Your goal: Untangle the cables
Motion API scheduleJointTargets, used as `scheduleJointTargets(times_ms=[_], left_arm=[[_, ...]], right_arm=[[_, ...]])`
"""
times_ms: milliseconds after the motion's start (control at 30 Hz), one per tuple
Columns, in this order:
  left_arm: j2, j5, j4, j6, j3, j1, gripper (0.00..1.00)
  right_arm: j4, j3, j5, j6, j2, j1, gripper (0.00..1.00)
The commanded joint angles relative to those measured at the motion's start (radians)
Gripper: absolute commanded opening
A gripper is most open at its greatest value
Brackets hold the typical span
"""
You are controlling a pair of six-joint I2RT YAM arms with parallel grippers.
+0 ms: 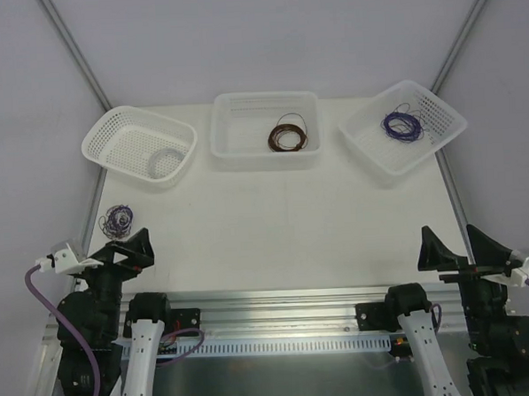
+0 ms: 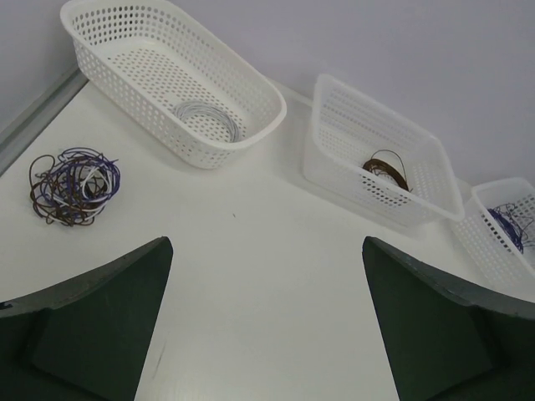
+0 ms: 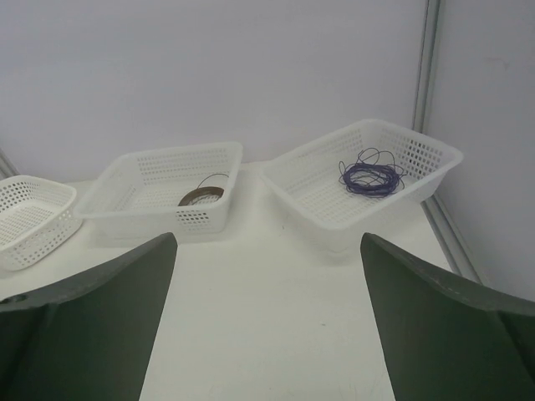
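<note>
The cables [image 1: 117, 221] are a small tangled clump of purple, brown and whitish strands lying on the white table at the near left. In the left wrist view the clump [image 2: 73, 185] sits to the upper left of the fingers. My left gripper [image 1: 130, 249] [image 2: 267, 251] hovers just in front of and to the right of the clump, open, with only bare table between its fingers. At the near right my right gripper [image 1: 450, 241] [image 3: 267, 242] is also open and holds nothing, far from the clump.
Three white baskets line the back: the left basket [image 1: 101, 135] [image 2: 125, 92] holds a white coil [image 1: 165, 159], the middle basket [image 1: 264, 98] [image 3: 150, 188] a brown coil [image 1: 288, 136], the right basket [image 1: 369, 153] [image 3: 318, 209] a purple coil [image 1: 401, 124]. Frame posts stand at both sides.
</note>
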Motion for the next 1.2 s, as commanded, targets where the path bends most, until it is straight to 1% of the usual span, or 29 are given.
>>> scheduleJointTargets(times_ms=[0, 133, 167, 300, 333, 400, 433, 467, 500, 533, 600, 633, 767, 867, 967, 1000, 1033, 1100, 1167], left_arm=[[-0.167, -0.019, 0.001, -0.082, -0.03, 0.004, 0.99], [-0.133, -0.013, 0.001, -0.162, -0.064, 0.004, 0.99], [-0.121, -0.011, 0.003, -0.192, -0.072, 0.004, 0.99], [-0.014, -0.008, 0.001, -0.258, -0.109, 0.004, 0.99], [0.052, 0.001, 0.001, -0.269, -0.115, 0.004, 0.99], [0.12, 0.021, 0.003, -0.303, -0.127, 0.004, 0.99], [0.19, 0.027, 0.001, -0.309, -0.129, 0.004, 0.99], [0.228, 0.033, 0.003, -0.323, -0.13, 0.004, 0.99], [0.27, 0.044, 0.003, -0.326, -0.132, 0.004, 0.99], [0.352, 0.048, 0.003, -0.329, -0.13, 0.004, 0.99], [0.445, 0.05, 0.009, -0.317, -0.112, 0.004, 0.99], [0.527, 0.033, 0.012, -0.306, -0.103, 0.004, 0.99], [0.712, -0.031, 0.057, -0.282, -0.066, 0.007, 0.99], [0.851, -0.079, 0.1, -0.268, -0.026, 0.019, 0.99], [0.995, -0.108, 0.132, -0.243, 0.029, 0.079, 0.99], [1.034, -0.108, 0.135, -0.24, 0.04, 0.127, 0.99], [1.099, -0.108, 0.141, -0.237, 0.051, 0.152, 0.99], [1.182, -0.117, 0.153, -0.237, 0.074, 0.224, 0.99], [1.233, -0.123, 0.176, -0.239, 0.091, 0.266, 0.99]], right_arm=[[0.014, -0.006, 0.023, 0.052, -0.128, -0.009, 0.97], [-0.031, -0.036, 0.017, 0.141, -0.101, -0.012, 0.97], [-0.04, -0.043, 0.015, 0.21, -0.093, -0.012, 0.97], [-0.071, -0.072, -0.055, 0.258, -0.017, -0.013, 0.97], [-0.083, -0.077, -0.067, 0.261, -0.006, -0.012, 0.97], [-0.095, -0.079, -0.101, 0.261, 0.045, -0.012, 0.97], [-0.107, -0.079, -0.101, 0.258, 0.075, -0.012, 0.97], [-0.112, -0.079, -0.151, 0.258, 0.086, -0.012, 0.97], [-0.118, -0.08, -0.162, 0.25, 0.096, -0.013, 0.97], [-0.124, -0.083, -0.175, 0.247, 0.115, -0.012, 0.97], [-0.129, -0.097, -0.209, 0.244, 0.128, -0.012, 0.97], [-0.131, -0.1, -0.218, 0.233, 0.134, -0.012, 0.97], [-0.138, -0.111, -0.284, 0.201, 0.177, -0.012, 0.97], [-0.158, -0.111, -0.293, 0.175, 0.197, -0.012, 0.97], [-0.167, -0.123, -0.308, 0.161, 0.208, -0.012, 0.97], [-0.166, -0.128, -0.316, 0.16, 0.206, -0.009, 0.97], [-0.161, -0.135, -0.324, 0.161, 0.203, -0.006, 0.97], [-0.151, -0.157, -0.344, 0.166, 0.197, -0.001, 0.97], [-0.147, -0.174, -0.345, 0.169, 0.195, 0.001, 0.97]])
